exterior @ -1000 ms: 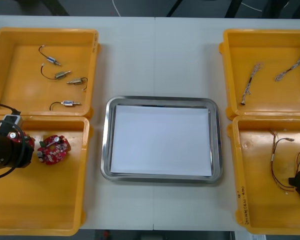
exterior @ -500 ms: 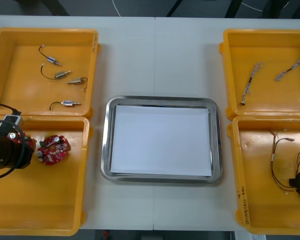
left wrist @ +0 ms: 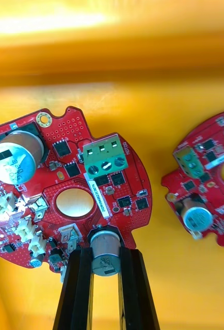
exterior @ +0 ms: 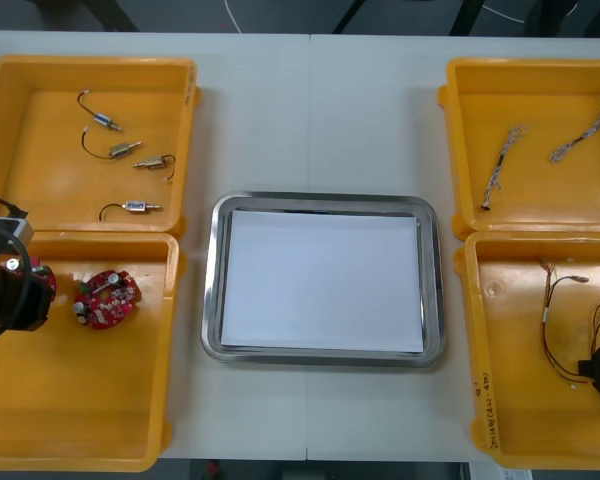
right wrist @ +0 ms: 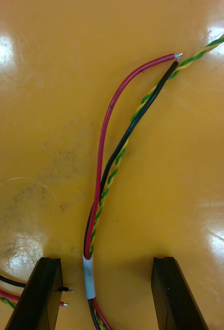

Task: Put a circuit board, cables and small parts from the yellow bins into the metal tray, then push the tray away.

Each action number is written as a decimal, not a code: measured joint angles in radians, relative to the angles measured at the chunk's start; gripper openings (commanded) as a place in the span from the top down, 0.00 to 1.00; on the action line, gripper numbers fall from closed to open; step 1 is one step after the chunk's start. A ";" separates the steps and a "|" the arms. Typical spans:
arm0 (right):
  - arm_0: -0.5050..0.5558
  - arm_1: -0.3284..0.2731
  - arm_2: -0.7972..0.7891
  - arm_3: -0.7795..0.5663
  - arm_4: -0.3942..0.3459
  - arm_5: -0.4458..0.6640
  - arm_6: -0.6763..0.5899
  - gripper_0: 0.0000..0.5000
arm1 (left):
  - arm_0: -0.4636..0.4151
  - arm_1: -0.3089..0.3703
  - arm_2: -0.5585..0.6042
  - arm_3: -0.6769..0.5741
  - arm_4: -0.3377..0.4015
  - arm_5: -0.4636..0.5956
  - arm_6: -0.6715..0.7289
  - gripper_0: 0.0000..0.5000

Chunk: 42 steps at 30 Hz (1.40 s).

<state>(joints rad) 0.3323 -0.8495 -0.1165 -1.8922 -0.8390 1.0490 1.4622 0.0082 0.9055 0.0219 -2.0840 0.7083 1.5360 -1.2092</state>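
Observation:
My left gripper (left wrist: 106, 253) is shut on the grey cylinder at the edge of a round red circuit board (left wrist: 65, 191). A second red board (left wrist: 207, 188) lies just beside it on the bin floor. In the front view the boards (exterior: 106, 297) sit in the near-left yellow bin (exterior: 80, 420), with my left arm (exterior: 10, 288) right beside them at the table's left edge. My right gripper (right wrist: 107, 296) stands open low in the near-right yellow bin (exterior: 510, 400). A bundle of red, black and twisted yellow-green cable (right wrist: 104, 180) runs between its fingers (right wrist: 40, 296).
The metal tray (exterior: 212, 290), white inside, sits mid-table between the bins. The far-left bin (exterior: 30, 190) holds several small metal parts (exterior: 125, 150) with black leads. The far-right bin (exterior: 460, 120) holds two twisted cables (exterior: 502, 165).
My left arm has risen a little at the left edge of the front view. The red board it holds has come up with it; the other stays where it was. The right arm has barely moved.

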 measured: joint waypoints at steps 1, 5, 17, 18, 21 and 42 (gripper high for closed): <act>0.000 0.000 0.000 0.000 0.000 0.000 0.001 0.39 | 0.000 0.000 0.014 -0.009 0.010 0.014 0.000 1.00; 0.002 0.000 0.000 0.000 0.000 -0.002 0.002 1.00 | 0.000 0.000 0.075 -0.065 0.053 0.098 0.000 1.00; 0.008 -0.006 0.008 0.000 -0.004 -0.023 0.002 1.00 | -0.057 0.001 0.108 -0.157 0.095 0.282 -0.001 1.00; 0.008 -0.006 0.008 0.000 -0.004 -0.023 0.002 1.00 | -0.068 0.001 0.108 -0.158 0.103 0.293 -0.001 1.00; 0.008 -0.006 0.008 -0.001 -0.006 -0.023 0.002 1.00 | -0.107 0.001 0.108 -0.165 0.125 0.334 -0.001 1.00; 0.009 -0.008 0.008 -0.003 -0.016 -0.023 0.002 1.00 | -0.444 -0.016 -0.139 -0.173 0.148 0.375 0.001 1.00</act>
<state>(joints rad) 0.3412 -0.8575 -0.1089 -1.8948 -0.8554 1.0257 1.4638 -0.4358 0.8897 -0.1175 -2.2569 0.8559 1.9111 -1.2085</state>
